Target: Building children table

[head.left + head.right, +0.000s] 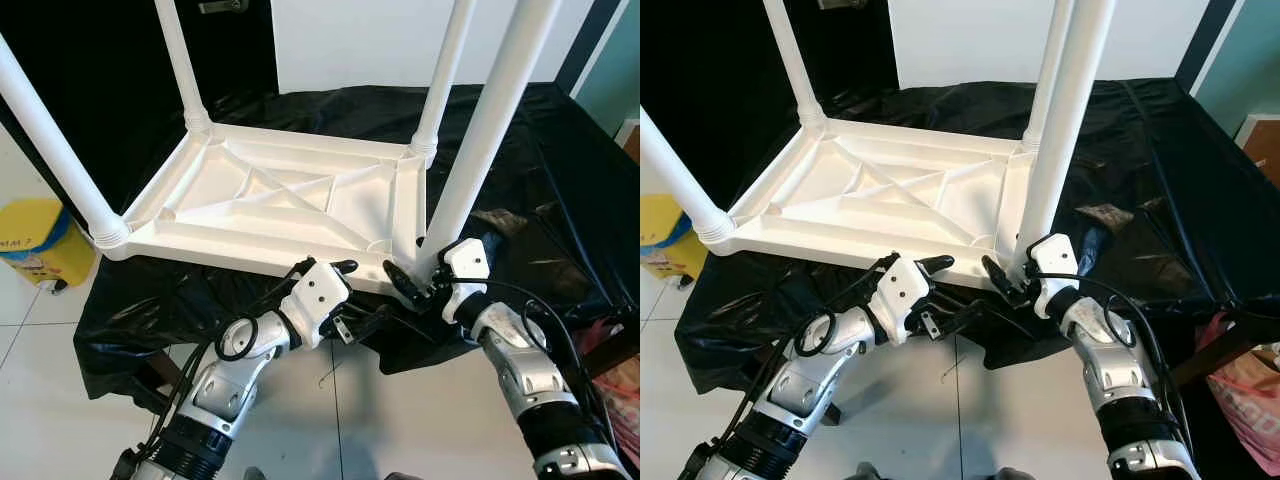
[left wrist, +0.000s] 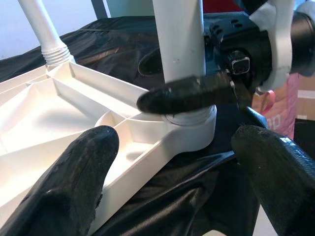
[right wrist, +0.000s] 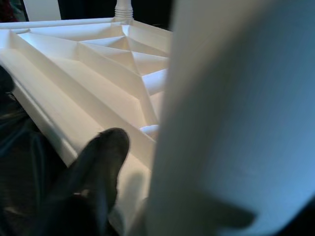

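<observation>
Head eyes: high, facing down at 12 o'clock, sharing the upturned table [image 1: 270, 195].
Wrist views: close on near-right leg [image 2: 179, 54].

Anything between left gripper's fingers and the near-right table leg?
Yes. In the left wrist view one finger of the right gripper crosses in front of the leg, just above its socket. The left gripper itself is open, short of the leg.

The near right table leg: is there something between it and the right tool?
Nothing visible. The right tool is already at the base of the near right leg, its fingers around it, on the upturned white tabletop.
</observation>
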